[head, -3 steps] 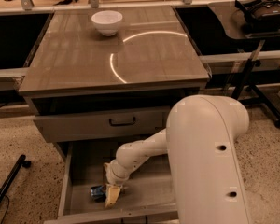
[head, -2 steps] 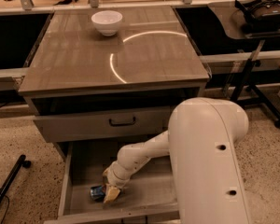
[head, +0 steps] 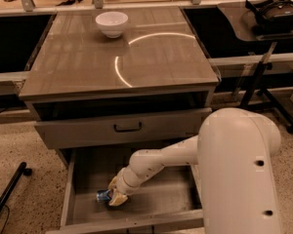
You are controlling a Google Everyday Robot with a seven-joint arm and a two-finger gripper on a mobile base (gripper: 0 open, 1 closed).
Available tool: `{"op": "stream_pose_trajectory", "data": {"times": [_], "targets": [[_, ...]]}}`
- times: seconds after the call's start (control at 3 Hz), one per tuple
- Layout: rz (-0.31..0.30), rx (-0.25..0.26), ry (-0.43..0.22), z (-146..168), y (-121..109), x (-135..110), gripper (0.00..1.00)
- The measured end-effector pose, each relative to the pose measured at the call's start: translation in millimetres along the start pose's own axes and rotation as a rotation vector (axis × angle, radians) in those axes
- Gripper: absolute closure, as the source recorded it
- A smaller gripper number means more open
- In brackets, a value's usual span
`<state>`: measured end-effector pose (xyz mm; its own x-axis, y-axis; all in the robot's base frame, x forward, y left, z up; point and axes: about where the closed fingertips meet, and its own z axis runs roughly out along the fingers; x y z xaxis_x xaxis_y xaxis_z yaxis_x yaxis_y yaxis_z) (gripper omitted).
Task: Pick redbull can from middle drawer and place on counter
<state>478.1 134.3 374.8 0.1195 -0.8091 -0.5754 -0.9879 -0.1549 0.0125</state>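
The redbull can (head: 103,195), small, blue and silver, lies on its side in the open middle drawer (head: 161,199), near its left front. My gripper (head: 116,195) reaches down into that drawer and is closed on the can's right end; its tan fingers (head: 119,199) cover part of the can. The white arm runs from the gripper up to the big housing at lower right. The counter (head: 151,62) is the glossy grey-brown cabinet top above, with a bright curved light reflection.
A white bowl (head: 112,23) stands at the back of the counter. A shut drawer with a black bar handle (head: 127,127) sits just above the open one. A side stand with a headset (head: 273,11) is at the right. A black leg (head: 7,194) lies on the floor at left.
My gripper has closed on the can. The arm and its big housing have shifted right. Nothing else has moved.
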Motion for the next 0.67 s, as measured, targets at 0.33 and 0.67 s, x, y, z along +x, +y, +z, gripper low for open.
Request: {"op": "stream_pose_trajectory", "data": {"times": [0.33, 0.67], "targets": [[-0.031, 0.031, -0.055, -47, 0, -8, 0.98], [-0.060, 0.056, -0.143, -109, -6, -10, 1.00]]}}
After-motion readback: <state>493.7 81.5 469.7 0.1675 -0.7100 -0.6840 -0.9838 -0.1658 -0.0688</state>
